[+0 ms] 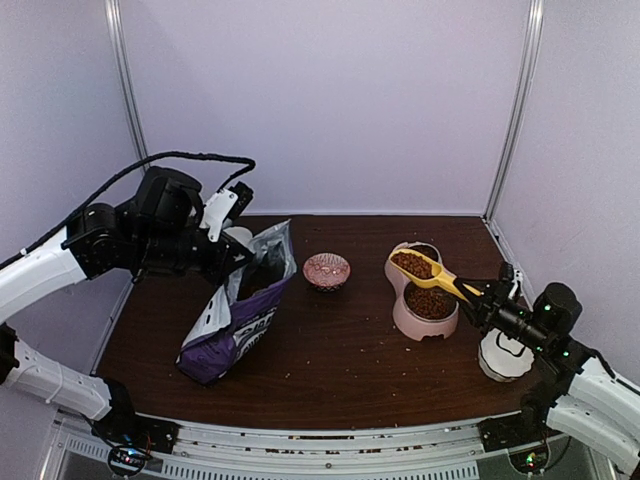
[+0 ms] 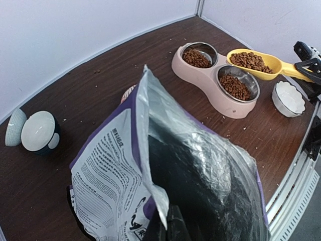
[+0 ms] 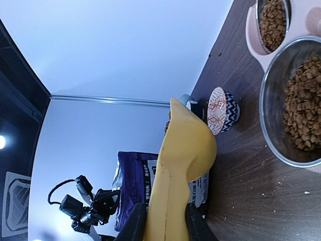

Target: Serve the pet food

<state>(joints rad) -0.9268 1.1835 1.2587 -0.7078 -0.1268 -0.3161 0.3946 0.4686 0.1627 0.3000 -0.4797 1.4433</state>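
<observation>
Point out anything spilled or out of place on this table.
Loose kibble pellets lie scattered on the dark table, some beside the pink feeder and some toward the back wall, outside either bowl. They look like spilled food. Nothing else seems tipped or damaged.

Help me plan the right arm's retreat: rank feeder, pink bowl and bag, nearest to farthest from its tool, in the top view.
1. Feeder, just left of the right tool.
2. Pink bowl, mid-table.
3. Bag, far left.
</observation>
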